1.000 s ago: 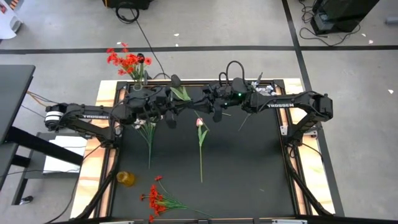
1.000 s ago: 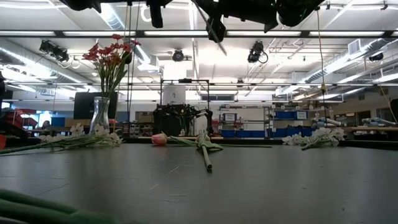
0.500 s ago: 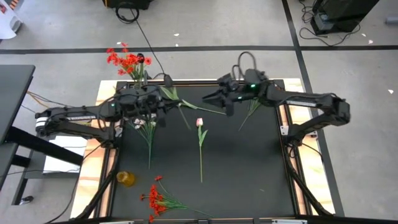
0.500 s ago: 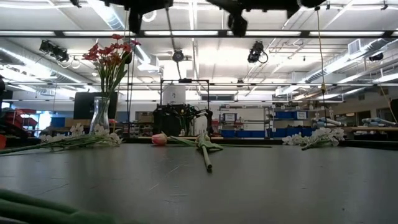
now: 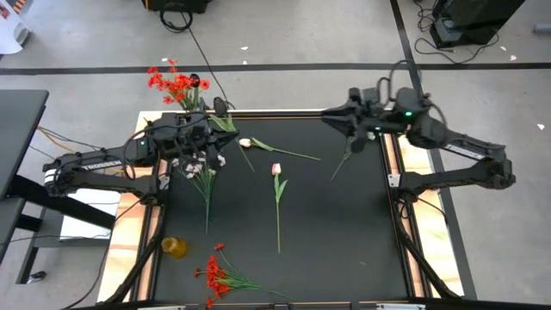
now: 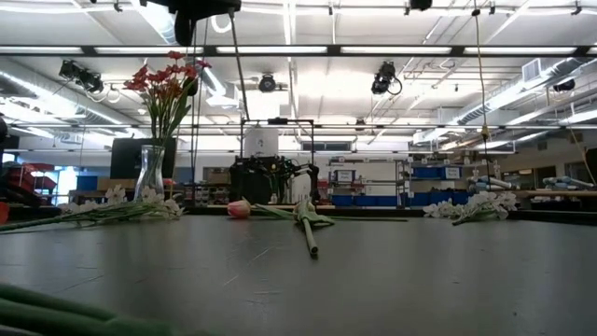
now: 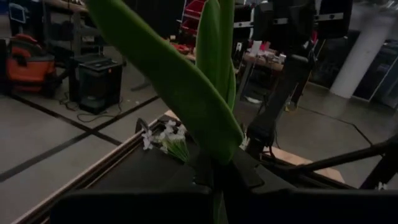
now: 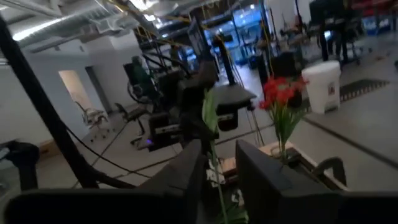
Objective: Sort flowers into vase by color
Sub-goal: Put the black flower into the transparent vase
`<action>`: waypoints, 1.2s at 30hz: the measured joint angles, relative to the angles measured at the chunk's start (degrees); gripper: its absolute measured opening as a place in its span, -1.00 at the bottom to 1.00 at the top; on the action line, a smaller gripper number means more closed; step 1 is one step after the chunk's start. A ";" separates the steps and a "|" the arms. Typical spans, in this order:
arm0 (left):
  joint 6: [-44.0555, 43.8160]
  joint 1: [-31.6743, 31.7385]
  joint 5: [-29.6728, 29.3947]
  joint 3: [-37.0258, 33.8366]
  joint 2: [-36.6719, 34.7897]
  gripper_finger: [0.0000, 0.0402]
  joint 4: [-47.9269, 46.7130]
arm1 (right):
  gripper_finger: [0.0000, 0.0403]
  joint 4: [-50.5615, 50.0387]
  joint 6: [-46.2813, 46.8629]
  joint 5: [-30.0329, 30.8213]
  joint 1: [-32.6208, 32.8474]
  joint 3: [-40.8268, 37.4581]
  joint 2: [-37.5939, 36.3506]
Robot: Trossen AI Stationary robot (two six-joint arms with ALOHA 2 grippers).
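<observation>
My left gripper [image 5: 213, 127] [image 7: 217, 183] is high above the table, just right of the glass vase [image 6: 152, 173] of red flowers [image 5: 176, 84], and is shut on a tulip [image 7: 180, 93]. I cannot make out the tulip's bloom. My right gripper [image 5: 340, 116] [image 8: 214, 180] is open and empty over the far right corner. On the black mat lie two pale pink tulips [image 5: 276, 170] [image 5: 244, 142]. A white spray [image 5: 204, 176] lies below the left gripper, another white spray [image 5: 349, 155] is at the right, and a red spray [image 5: 219, 275] is near the front edge. My left gripper pinches the tulip's stem just below its leaves [image 7: 219, 160] between the two fingers. The long green leaves [image 5: 225, 123] rise beyond the fingers. The bare stem [image 6: 241, 75] hangs slanting below the gripper. The tulip is lifted clear of the table.
A small amber cup [image 5: 174, 247] stands at the mat's left near side. The mat's wooden frame [image 5: 146, 129] borders the table. A cable [image 5: 202, 60] runs across the floor behind the vase. The middle right of the mat [image 5: 344, 224] is bare.
The two grippers, close together over the mat's far middle a second ago, have drawn apart. The left one moved left and toward the far edge, up to the vase, carrying the tulip. The right one withdrew to the far right corner.
</observation>
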 joint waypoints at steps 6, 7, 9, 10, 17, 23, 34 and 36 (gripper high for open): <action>-0.41 -0.14 0.00 0.02 -1.37 -0.94 -3.72 | -0.18 -9.80 -1.46 2.31 -1.54 0.00 -5.85; -0.52 -0.14 0.02 0.02 -1.44 -0.94 -3.98 | -0.17 -11.15 -1.54 2.34 -1.63 0.00 -6.58; -0.62 -0.17 0.05 0.02 -1.94 -0.94 -4.93 | -0.16 -13.80 -2.50 2.36 -1.64 0.00 -7.73; -0.72 -0.14 0.05 0.02 -2.18 -0.94 -5.65 | -0.16 -14.58 -2.88 2.36 -1.63 0.00 -8.13; 1.97 -0.10 2.11 0.02 -2.14 -0.94 -7.00 | -0.17 -15.33 -5.17 2.76 -1.33 0.00 -8.79; 6.16 -0.10 -4.23 0.02 -3.96 -0.94 -9.75 | -0.17 -15.35 -5.36 2.76 -1.33 -0.02 -8.12; 4.87 -0.10 -17.75 0.04 -11.24 -0.94 -19.93 | -0.17 -15.41 -4.61 2.46 -1.33 -0.04 -6.69; 3.67 -0.10 -19.15 0.04 -12.00 -0.94 -22.11 | -0.17 -14.94 -4.77 2.53 -1.39 -0.04 -6.71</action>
